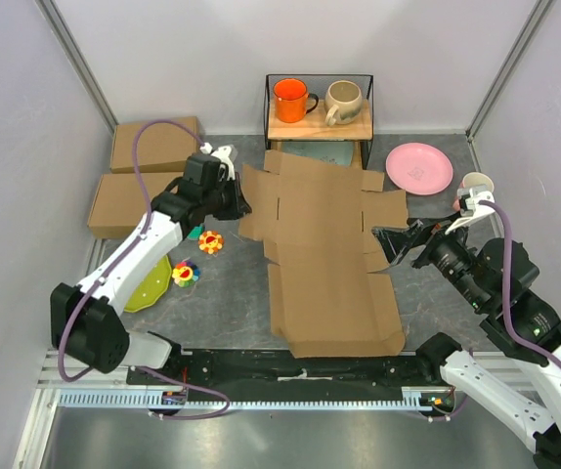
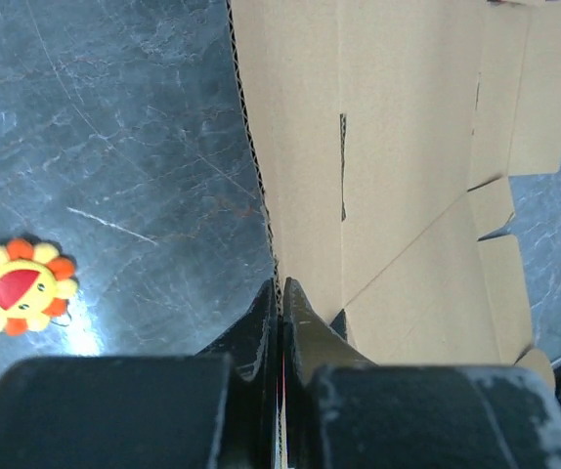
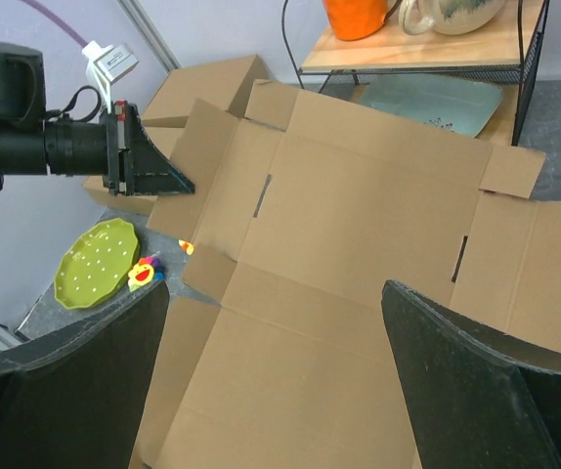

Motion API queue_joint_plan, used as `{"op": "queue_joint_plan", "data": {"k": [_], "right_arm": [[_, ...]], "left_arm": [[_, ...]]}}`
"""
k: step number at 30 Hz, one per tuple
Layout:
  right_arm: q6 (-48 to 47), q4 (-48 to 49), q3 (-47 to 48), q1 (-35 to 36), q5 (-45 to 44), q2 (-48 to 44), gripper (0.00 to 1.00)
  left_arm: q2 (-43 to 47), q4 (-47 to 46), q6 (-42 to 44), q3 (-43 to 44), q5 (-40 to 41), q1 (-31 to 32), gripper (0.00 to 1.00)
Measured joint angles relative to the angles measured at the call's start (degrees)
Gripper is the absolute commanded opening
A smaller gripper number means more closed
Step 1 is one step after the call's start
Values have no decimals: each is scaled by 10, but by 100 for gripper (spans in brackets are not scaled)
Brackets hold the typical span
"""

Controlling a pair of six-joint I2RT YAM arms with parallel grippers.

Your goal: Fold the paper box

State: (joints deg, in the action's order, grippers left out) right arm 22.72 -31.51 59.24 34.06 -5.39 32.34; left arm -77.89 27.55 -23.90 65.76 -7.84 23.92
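**Worktop (image 1: 232, 293): box (image 1: 329, 254) flat, left edge clamped**

Grey worktop is below the box, held up unfolded between both arms. Left hand (image 2: 280, 293) is clamping its left flap edge, likely so the flap can be raised along its crease. Right hand (image 1: 390, 246) is hovering spread wide by the right flaps, holding nothing, probably ready to steady them.

The paper box (image 3: 359, 225) is held up as a flat die-cut sheet with its flaps spread out. The right gripper (image 3: 276, 288) hangs over its right flaps, fingers (image 3: 65, 391) spread wide and apart from it. At the left, the left gripper (image 3: 185, 186) pinches the edge of a raised side flap. Left of the sheet lie a lime plate (image 3: 90, 262) and a flower toy (image 3: 144, 274). Far off, a wire rack (image 3: 530, 68) holds an orange mug (image 3: 359, 15) and a beige mug (image 3: 456, 12), with a teal plate (image 3: 432, 103) beneath.
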Motion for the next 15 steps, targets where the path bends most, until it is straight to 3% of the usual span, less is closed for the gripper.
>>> {"op": "queue_joint_plan", "data": {"k": [8, 15], "right_arm": [[0, -3, -9, 0, 0, -5, 98], [-2, -5, -20, 0, 0, -14, 98]], "left_arm": [[-84, 74, 103, 38, -29, -36, 2], [-87, 75, 179, 10, -21, -42, 2]]}}
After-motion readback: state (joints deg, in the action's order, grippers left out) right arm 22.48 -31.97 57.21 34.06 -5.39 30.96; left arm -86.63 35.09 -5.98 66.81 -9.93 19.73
